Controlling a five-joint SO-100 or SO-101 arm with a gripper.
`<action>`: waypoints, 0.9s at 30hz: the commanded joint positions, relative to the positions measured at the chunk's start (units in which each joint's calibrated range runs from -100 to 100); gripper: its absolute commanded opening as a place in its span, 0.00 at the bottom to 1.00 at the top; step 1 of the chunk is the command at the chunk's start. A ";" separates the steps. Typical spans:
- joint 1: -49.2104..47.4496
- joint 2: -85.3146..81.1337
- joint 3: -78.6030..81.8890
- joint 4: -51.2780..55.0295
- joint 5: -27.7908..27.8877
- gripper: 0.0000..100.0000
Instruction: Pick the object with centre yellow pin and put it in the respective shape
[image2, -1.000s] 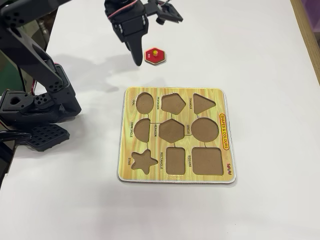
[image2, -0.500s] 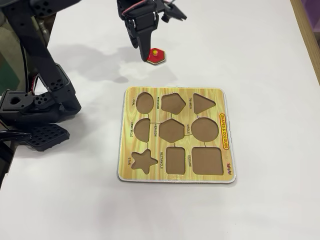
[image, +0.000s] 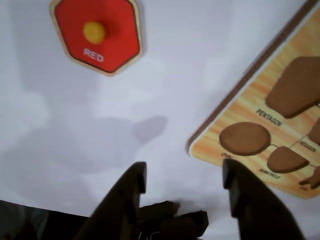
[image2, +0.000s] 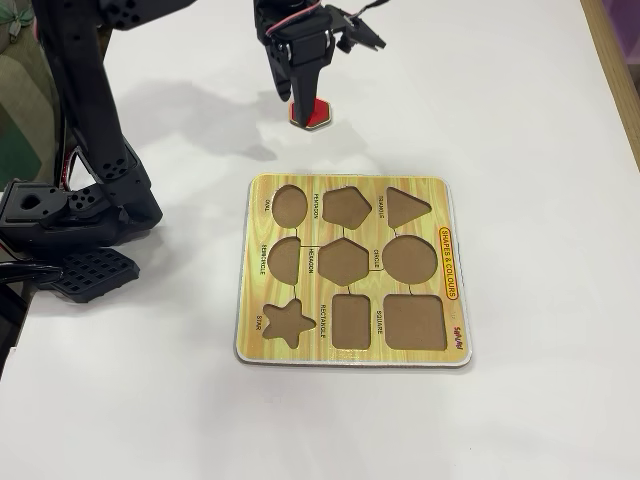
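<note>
**A:** Where does the tool (image: 183, 182) stand now?

**B:** Its two dark fingers are spread, with nothing between them, at the bottom of the wrist view. In the fixed view the tool (image2: 303, 108) hangs near the top centre, its tips right over the red piece. A second ago it was further left, beside the piece; it has swung across and now covers part of it from that camera.

**A:** And the piece itself?

**B:** The red hexagon (image: 97, 34) lies flat on the white tabletop (image: 200, 60), in the upper left of the wrist view, its yellow knob (image: 94, 31) up and the word RED below the knob. It has not moved. In the fixed view most of the red hexagon (image2: 312, 118) shows around the fingers.

**A:** So is it lined up?

**B:** Not quite, I think. In the wrist view the piece sits well ahead of the gap and to its left, so the tool probably needs to reach further before closing on the knob.

**A:** The board?

**B:** The puzzle board (image2: 350, 190) lies below the piece, apart from it, every recess empty; the hexagon recess (image2: 343, 260) is in the middle.
</note>
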 joint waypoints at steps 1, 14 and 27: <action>-3.38 1.73 -7.73 -0.24 -0.32 0.18; -7.77 13.70 -22.57 -0.24 0.25 0.18; -7.87 22.74 -29.86 -0.15 0.25 0.18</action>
